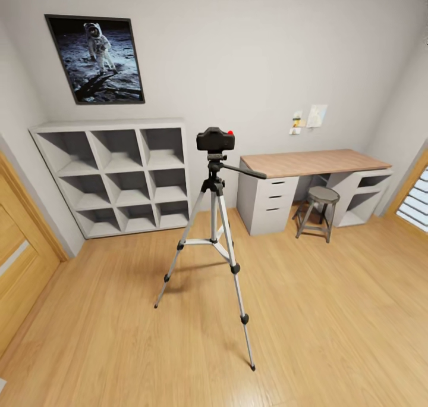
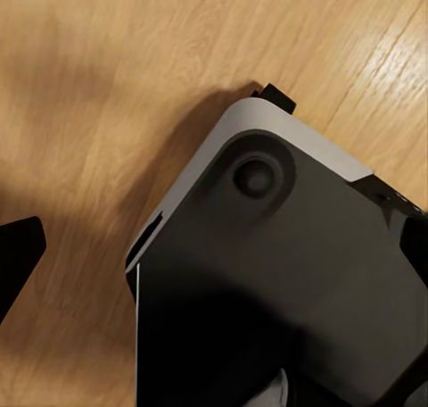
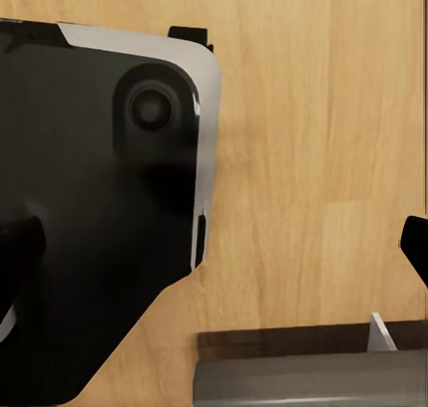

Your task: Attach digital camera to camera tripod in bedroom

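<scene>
Light wood plank floor (image 1: 333,312) carries the silver 3-legged camera tripod (image 1: 215,240), small black digital camera (image 1: 215,139) seated atop its head, so attachment looks finished; both claws' states I cannot tell

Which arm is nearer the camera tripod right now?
Cannot tell. Left fingers and right fingers both hang open over the floor beside the robot's base; the camera tripod stands ahead, digital camera on top.
</scene>
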Robot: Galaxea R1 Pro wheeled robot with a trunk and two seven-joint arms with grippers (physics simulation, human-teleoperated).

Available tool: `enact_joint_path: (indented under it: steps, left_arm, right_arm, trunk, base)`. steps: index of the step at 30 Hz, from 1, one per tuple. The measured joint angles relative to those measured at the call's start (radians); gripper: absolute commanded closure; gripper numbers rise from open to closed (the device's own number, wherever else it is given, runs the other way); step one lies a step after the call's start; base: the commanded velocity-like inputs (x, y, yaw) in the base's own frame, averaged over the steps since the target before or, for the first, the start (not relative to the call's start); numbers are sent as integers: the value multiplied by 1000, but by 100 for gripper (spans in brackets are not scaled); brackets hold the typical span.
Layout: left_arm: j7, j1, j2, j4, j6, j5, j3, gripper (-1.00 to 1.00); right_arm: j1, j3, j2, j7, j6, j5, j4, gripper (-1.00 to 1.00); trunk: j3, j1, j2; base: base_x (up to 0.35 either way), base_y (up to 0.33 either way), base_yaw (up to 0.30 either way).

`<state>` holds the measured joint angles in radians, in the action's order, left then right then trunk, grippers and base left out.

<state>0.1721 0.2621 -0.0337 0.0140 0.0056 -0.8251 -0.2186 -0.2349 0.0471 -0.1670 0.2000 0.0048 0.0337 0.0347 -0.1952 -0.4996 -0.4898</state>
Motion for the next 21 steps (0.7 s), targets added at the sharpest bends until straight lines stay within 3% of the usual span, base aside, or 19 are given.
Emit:
enact_joint_path:
  steps: [21]
  left_arm:
    - [0, 0, 0, 0, 0, 0, 0, -100]
  right_arm:
    - [7, 0, 1, -14, -7, 0, -1, -100]
  trunk:
    - [34, 0, 0]
  base:
    - [0, 0, 0]
